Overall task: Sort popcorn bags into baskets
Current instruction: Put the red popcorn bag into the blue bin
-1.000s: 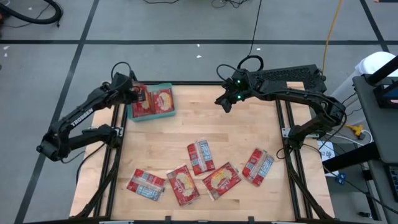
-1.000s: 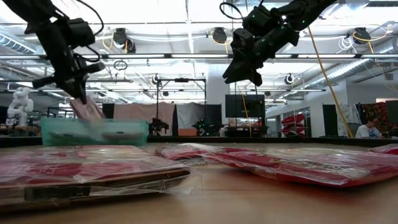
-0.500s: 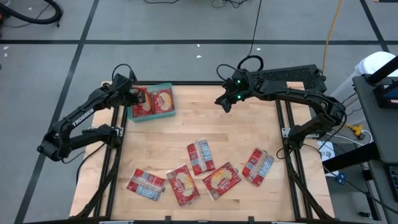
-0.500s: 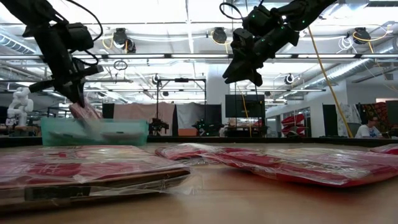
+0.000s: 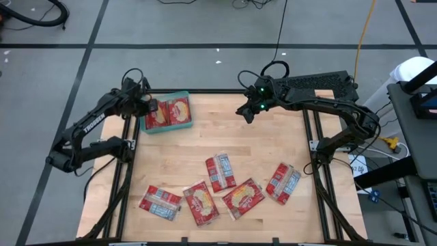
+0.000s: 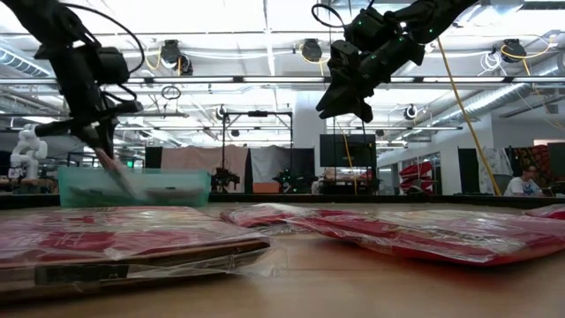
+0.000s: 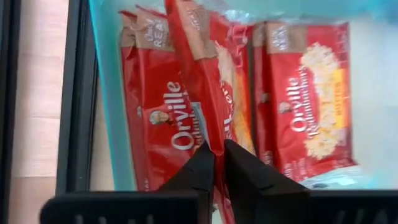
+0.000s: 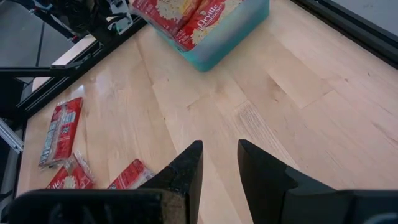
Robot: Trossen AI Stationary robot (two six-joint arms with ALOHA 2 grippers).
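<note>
My left gripper (image 5: 148, 106) (image 7: 219, 155) hangs over the left part of the teal tray (image 5: 183, 126) (image 6: 177, 188), shut on a red popcorn bag (image 7: 200, 74). The tray sits at the table's far left corner, and two more bags (image 7: 305, 106) lie flat in it. My right gripper (image 5: 246, 114) (image 8: 219, 163) is open and high above the far middle of the table, touching nothing. Several red bags (image 5: 220, 171) (image 5: 283, 182) (image 5: 160, 202) lie flat on the near half of the table. My left gripper pinches the red popcorn bag between its two fingers at one end edge (image 7: 213, 134), coming from above and slanting in from the table's left. The bag stands on edge and tilted, and its lower end (image 7: 186, 18) reaches down into the tray over the bags lying there.
The black frame rail (image 7: 78, 93) runs close along the tray's left side. Bare wood (image 5: 259, 143) lies between the tray and the bags on the near half. The room beyond the table holds stands and equipment, and a person (image 6: 523, 181) sits far off at the right.
My left gripper has moved a little lower and stayed shut on the bag. The bag has sunk lower into the tray.
</note>
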